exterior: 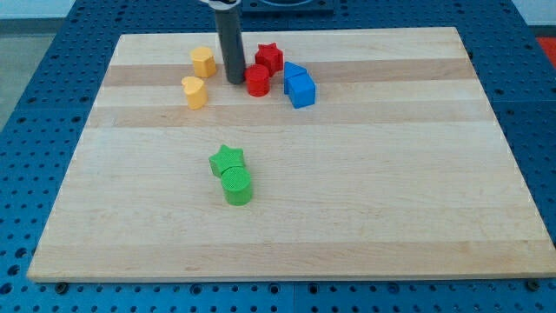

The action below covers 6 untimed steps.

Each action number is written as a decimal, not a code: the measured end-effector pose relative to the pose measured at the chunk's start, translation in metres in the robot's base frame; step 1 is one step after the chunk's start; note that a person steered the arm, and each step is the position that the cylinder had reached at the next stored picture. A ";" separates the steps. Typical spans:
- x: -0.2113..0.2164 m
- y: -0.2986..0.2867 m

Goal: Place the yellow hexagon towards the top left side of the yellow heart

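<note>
The yellow hexagon (203, 61) sits near the view's top left of the board. The yellow heart (195, 91) lies just below it, slightly to the left, with a small gap between them. My tip (234, 81) stands on the board to the right of both yellow blocks, about level with the gap between them. It is right beside the red cylinder (257, 80), on that block's left.
A red star (269, 57) sits above the red cylinder. Two blue blocks (298, 84) lie to their right. A green star (228, 160) and a green cylinder (237, 185) touch each other near the middle of the wooden board (391, 174).
</note>
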<state>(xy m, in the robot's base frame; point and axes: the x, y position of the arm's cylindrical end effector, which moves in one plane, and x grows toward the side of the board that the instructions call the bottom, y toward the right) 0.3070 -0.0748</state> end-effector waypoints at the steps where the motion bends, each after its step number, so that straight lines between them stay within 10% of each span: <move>1: -0.011 -0.001; 4: -0.037 -0.037; 6: 0.057 -0.035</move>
<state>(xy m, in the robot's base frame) 0.3636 -0.1100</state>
